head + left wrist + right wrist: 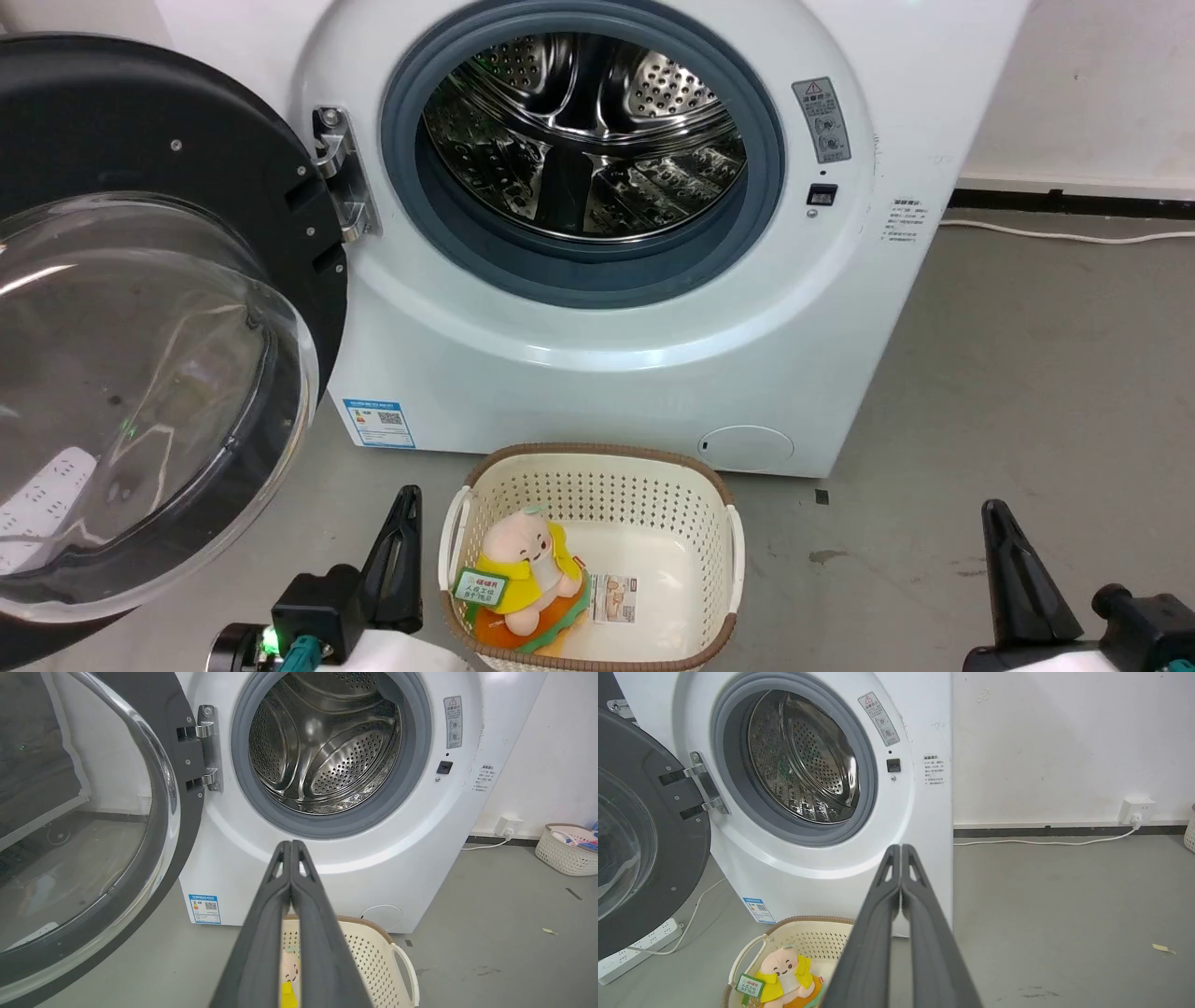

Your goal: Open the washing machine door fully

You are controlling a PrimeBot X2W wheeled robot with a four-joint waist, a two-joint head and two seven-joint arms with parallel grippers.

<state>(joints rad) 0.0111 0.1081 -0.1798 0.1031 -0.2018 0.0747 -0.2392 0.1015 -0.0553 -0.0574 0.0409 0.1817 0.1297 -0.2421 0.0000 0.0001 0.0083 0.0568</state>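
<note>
A: How are the grippers set?
B: The left gripper (pixel 290 845) has its two fingers pressed flat together with nothing between them. The right gripper (pixel 901 849) is the same, closed and empty. Both sit low in front of the washing machine (pixel 607 364), one on each side of the basket (pixel 597 454) with the plush toy (pixel 521 569) in it.
A: And the door?
B: The door (pixel 140 308) stands upright off the machine's left side, hung on the hinge (pixel 342 173) left of the drum (pixel 579 131), with its glass bulge turned towards the robot. It is swung well clear of the opening, so I'd judge it open or very nearly so.
A: Which arm would finish it?
B: The left, which is clearly nearer. The door lies up and to the left of that gripper, apart from it. The hinge line runs vertical, so any last push would go on the free rim, sideways and back towards the machine's left.
A: What do the wrist views add?
B: The right wrist view brings in a power strip (pixel 635 947) on the floor left of the machine, below the door, and a wall socket (pixel 1134 809) off to the machine's right. The left wrist view adds a second basket (pixel 565 851) by the wall on that right side
</note>
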